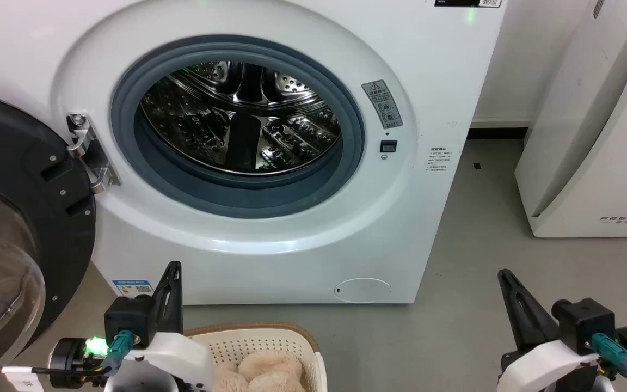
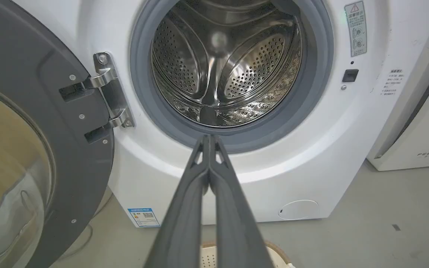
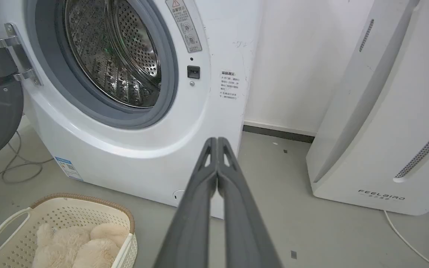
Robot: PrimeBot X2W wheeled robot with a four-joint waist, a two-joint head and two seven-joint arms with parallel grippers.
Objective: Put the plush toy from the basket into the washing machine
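Note:
The cream plush toy (image 1: 264, 373) lies inside the perforated white basket (image 1: 300, 348) on the floor in front of the washing machine (image 1: 292, 245); the right wrist view shows the plush toy (image 3: 76, 245) in the basket (image 3: 9, 227) at lower left. The washing machine's porthole stands uncovered, showing the steel drum (image 1: 240, 117), and the black-rimmed door (image 1: 14, 218) is swung out to the left. My left gripper (image 1: 173, 267) is shut and holds nothing, just left of the basket. My right gripper (image 1: 504, 274) is shut and holds nothing, over bare floor to the right.
A white slanted appliance lettered FEELBAIRD (image 1: 596, 136) stands at the right against the wall. A grey cable (image 3: 9, 171) loops on the floor under the open door. Another thin cable (image 3: 404, 238) runs by the appliance. Grey floor (image 1: 477, 228) lies between washer and appliance.

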